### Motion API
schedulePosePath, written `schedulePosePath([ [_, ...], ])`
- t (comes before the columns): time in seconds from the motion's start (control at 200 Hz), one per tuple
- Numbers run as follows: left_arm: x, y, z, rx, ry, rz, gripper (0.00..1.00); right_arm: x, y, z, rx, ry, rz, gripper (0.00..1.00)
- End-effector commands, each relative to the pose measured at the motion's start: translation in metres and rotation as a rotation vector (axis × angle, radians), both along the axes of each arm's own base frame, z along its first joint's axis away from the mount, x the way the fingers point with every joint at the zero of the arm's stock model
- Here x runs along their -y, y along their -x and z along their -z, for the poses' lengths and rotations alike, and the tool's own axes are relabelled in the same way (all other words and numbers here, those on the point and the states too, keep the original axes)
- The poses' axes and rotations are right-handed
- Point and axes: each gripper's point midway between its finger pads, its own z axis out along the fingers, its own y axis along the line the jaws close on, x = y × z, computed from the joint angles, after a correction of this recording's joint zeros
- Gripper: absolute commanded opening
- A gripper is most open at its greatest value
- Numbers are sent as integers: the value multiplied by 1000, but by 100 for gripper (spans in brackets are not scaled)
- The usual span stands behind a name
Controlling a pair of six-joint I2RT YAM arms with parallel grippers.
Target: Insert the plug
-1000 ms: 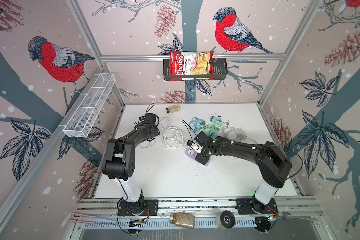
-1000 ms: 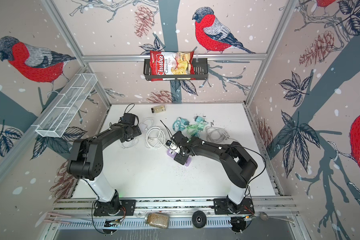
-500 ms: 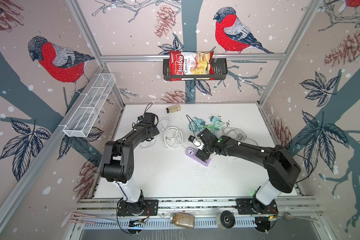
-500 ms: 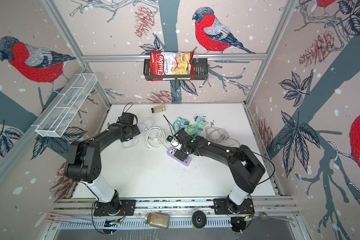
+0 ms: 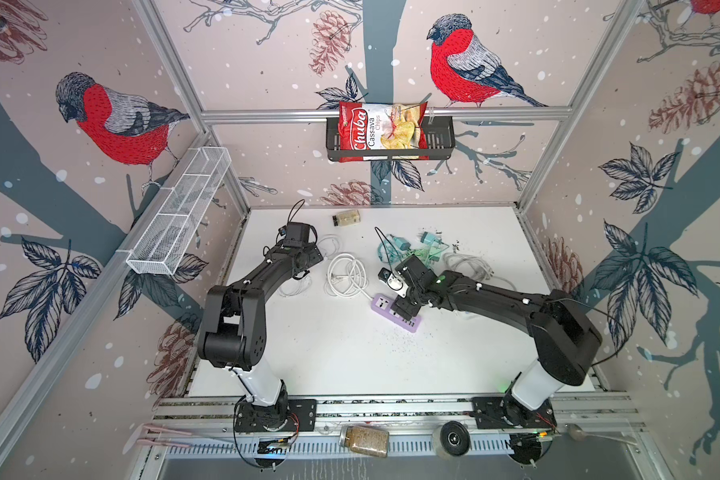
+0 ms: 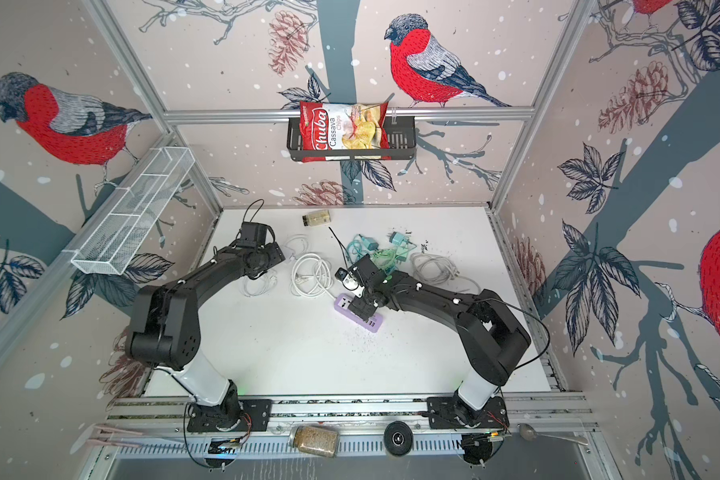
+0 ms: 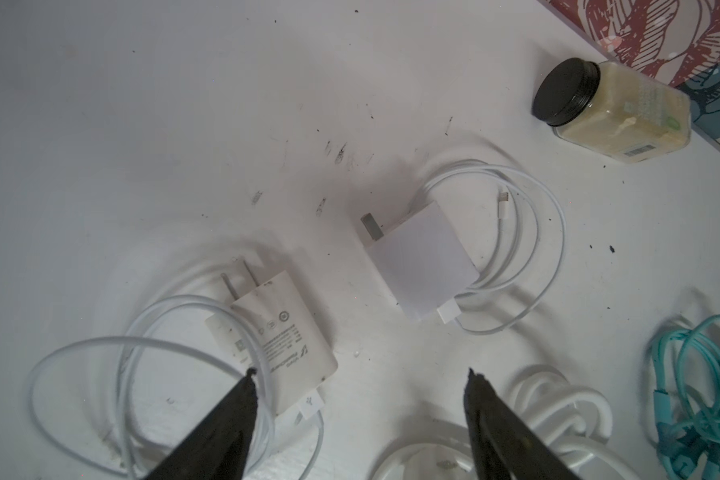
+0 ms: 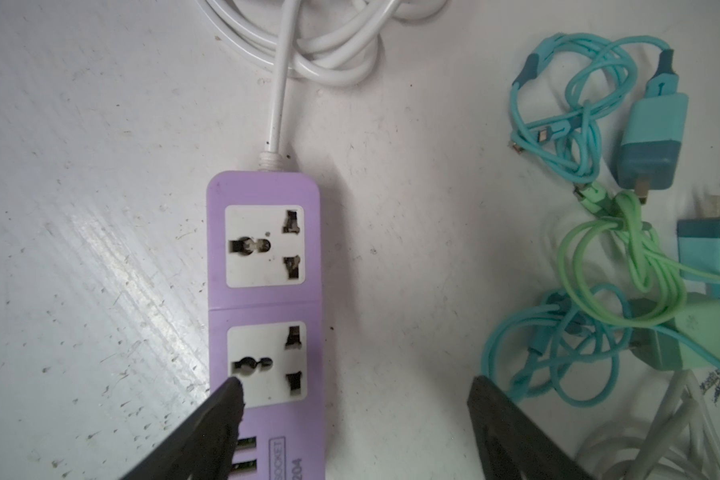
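The purple power strip point(image 5: 413, 324) point(image 6: 373, 324) lies mid-table, both its sockets empty in the right wrist view point(image 8: 264, 306). My right gripper point(image 5: 395, 293) point(image 8: 356, 382) hangs open over it, one fingertip point(image 8: 229, 395) above the socket nearest the strip's USB ports. Nothing is between its jaws. My left gripper point(image 7: 362, 374) stands open over two white plug adapters, a printed one point(image 7: 283, 332) with two flat prongs and a plain one point(image 7: 420, 262). One fingertip point(image 7: 248, 386) sits by the printed adapter's cable. In both top views the left wrist hides that gripper's fingers.
The strip's thick white cord point(image 5: 346, 276) point(image 8: 308, 45) is coiled between the arms. Teal and green chargers with tangled cables point(image 5: 416, 249) point(image 8: 649, 145) lie behind the right gripper, and a white cable point(image 5: 470, 266) to their right. A jar point(image 5: 346, 218) point(image 7: 612, 112) lies by the back wall.
The right arm's elbow has swung out to the right, and its gripper has stayed over the strip. The left arm has barely shifted.
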Motion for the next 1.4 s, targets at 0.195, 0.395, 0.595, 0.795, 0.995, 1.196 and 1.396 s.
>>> schedulePosePath([
  [0.195, 9, -21, 11, 23, 36, 23, 78, -2, -4, -3, 7, -8, 21, 86],
  [0.395, 0, -15, 31, -39, 0, 3, 78, -3, -4, -2, 9, -12, 19, 86],
  [0.595, -11, 4, 35, -69, -40, -36, 78, -3, -3, 2, -1, -16, 14, 86],
  [0.795, -29, 20, 35, -101, -123, -89, 78, -5, -4, 3, -4, -17, 10, 86],
  [0.995, -37, 23, 43, -117, -135, -103, 78, -5, -3, 5, -12, -15, 13, 86],
  [1.196, -41, 19, 45, -113, -131, -98, 79, -4, -4, 4, -8, -14, 18, 86],
  [1.396, -40, 13, 36, -85, -132, -82, 78, -4, -4, 6, -12, -12, 25, 86],
])
